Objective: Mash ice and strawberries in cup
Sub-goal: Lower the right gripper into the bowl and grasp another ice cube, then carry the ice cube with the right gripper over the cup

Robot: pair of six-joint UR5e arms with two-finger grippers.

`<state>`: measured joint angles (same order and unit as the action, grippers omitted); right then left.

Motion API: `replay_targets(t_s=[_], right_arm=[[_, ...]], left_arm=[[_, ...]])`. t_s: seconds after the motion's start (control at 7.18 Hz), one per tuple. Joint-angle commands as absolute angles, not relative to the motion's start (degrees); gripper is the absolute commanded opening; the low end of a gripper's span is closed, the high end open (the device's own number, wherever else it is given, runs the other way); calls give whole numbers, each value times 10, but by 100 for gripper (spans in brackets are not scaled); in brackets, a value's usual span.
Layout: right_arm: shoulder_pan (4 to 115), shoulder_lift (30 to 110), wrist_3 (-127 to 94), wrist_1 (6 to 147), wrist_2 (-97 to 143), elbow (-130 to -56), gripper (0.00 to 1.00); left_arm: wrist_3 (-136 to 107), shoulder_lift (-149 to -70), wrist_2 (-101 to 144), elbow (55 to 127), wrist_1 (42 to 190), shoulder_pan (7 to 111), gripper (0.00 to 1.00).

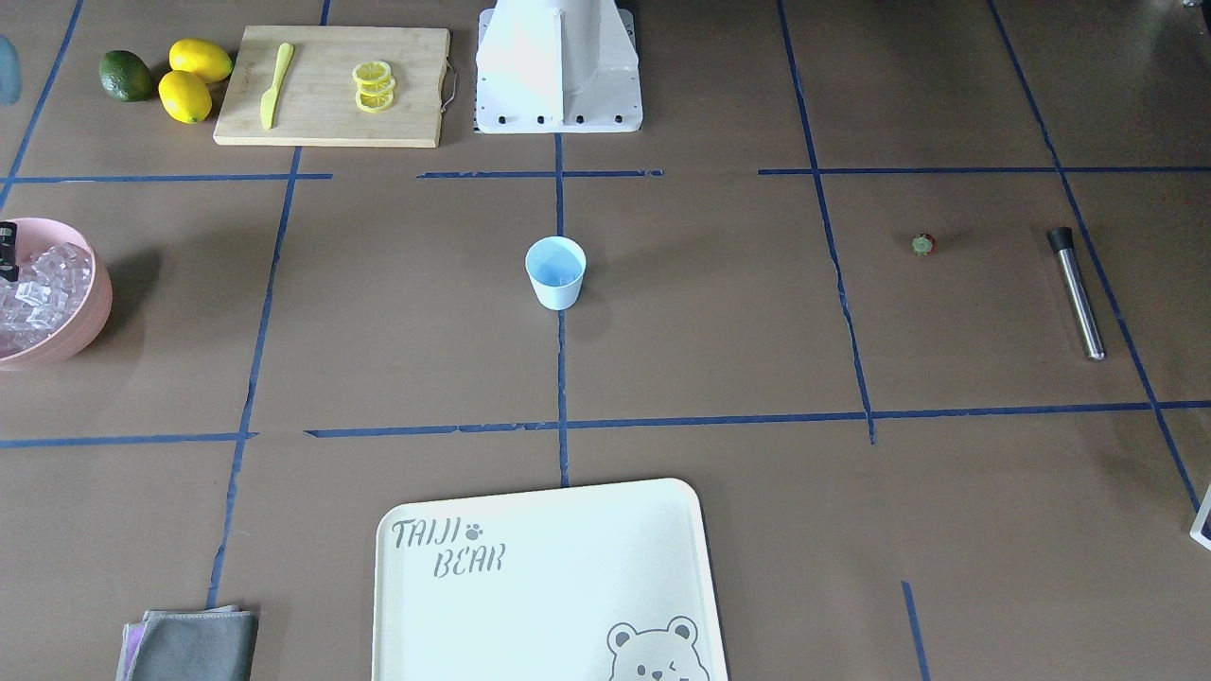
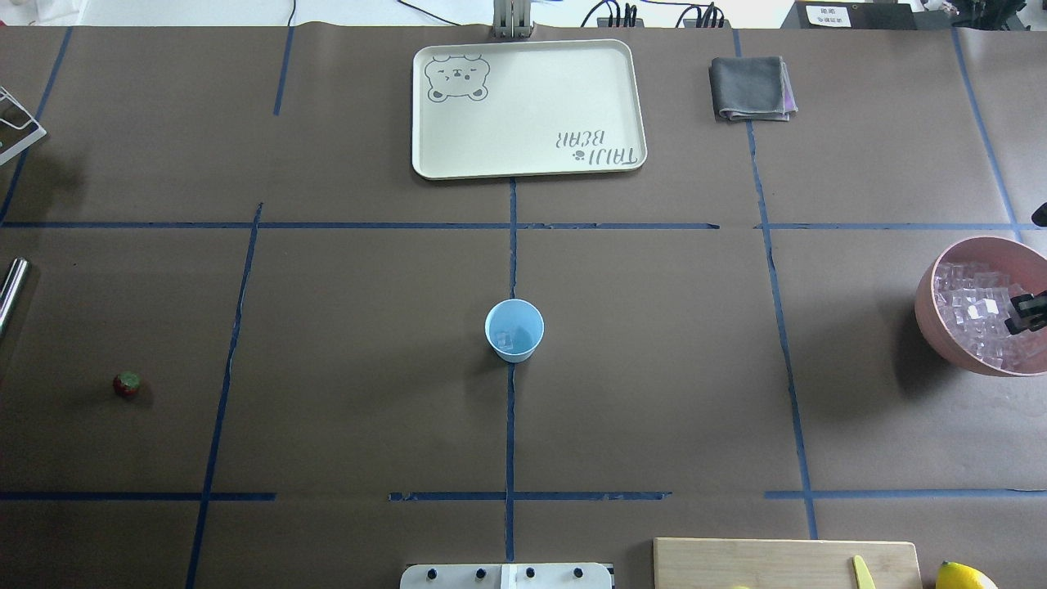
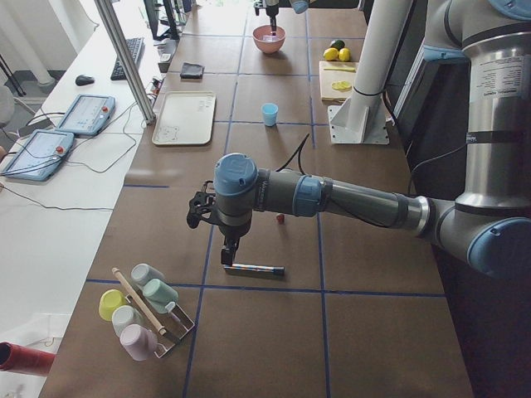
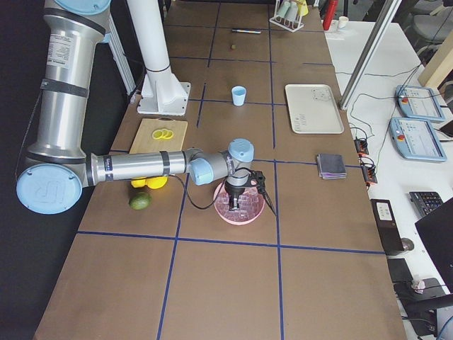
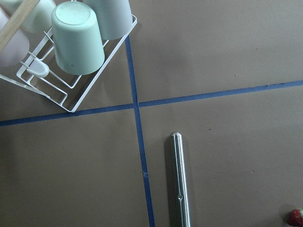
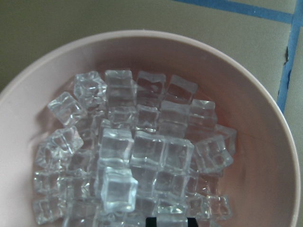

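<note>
The cup (image 2: 514, 330) stands on a brown table (image 2: 368, 327) gridded with blue tape (image 2: 511, 425), the strawberry (image 2: 126, 384) well to its left and the ice (image 6: 142, 156) in a pink bowl (image 2: 928, 303) well to its right. The right gripper (image 2: 1029, 309) hangs over that ice and the left gripper (image 3: 228, 253) beyond the strawberry; the right's jaws stand mostly closed, but I cannot tell how the left's stand. A white desk (image 3: 41, 224) flanks the table.

Cream tray (image 1: 568, 586) printed "TAIJI BEAR", beside bear-face drawing
</note>
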<state>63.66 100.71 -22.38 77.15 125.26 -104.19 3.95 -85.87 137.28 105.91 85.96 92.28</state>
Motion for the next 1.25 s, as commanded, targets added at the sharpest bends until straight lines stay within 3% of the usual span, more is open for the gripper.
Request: replay_targets(t_s=[0.0,0.28,0.56,0.84,1.11], right_arm=[[670,1030,-218,780,1253,-1116,0],[689,1016,-221,872,1251,-1200,0],[679,898,-240,954,1252,-1202,0],[557,711,-435,1039,1244,-1195,0],[433,541,-593,1103,1183,-1138,0]], left_arm=[[40,-859,1374,1059,860,923,100],[40,-859,1374,1059,859,923,100],[40,-859,1374,1059,859,923,100],[40,-853,1375,1059,860,923,100],[40,-853,1374,1058,860,923,100]])
